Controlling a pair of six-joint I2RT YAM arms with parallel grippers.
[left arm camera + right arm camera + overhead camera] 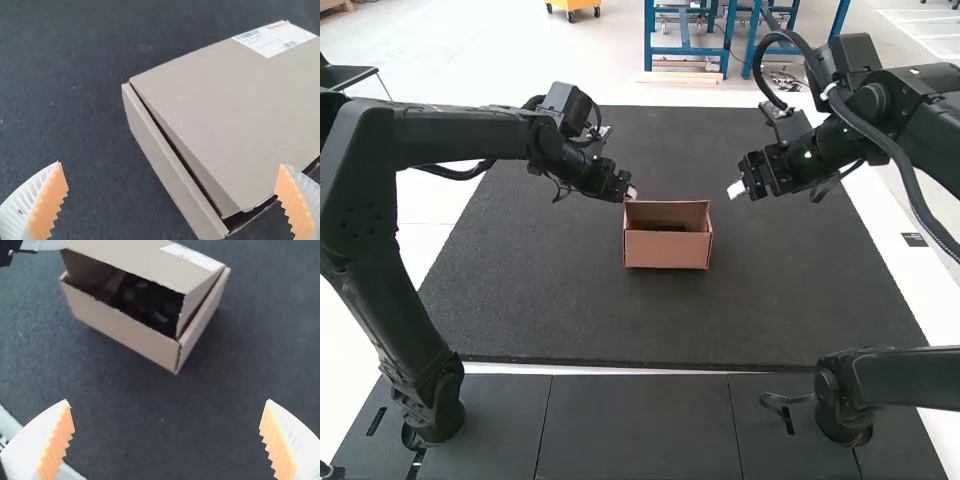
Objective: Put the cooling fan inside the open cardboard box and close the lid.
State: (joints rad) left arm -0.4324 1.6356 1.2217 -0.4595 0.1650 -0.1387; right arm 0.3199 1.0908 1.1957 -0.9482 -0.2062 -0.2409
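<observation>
Ribbed white fingers with toothed orange pads stand spread wide on the right gripper. Its arm bends in from the right, and the gripper hovers beside the cardboard box, apart from it. Smooth, brown and rectangular, the box sits mid-way on the grainy black mat, its lid tilted partly down over the dark cooling fan inside. Stretched across from its side, the left gripper is likewise spread, at the lid's back-left corner; whether it touches is unclear.
</observation>
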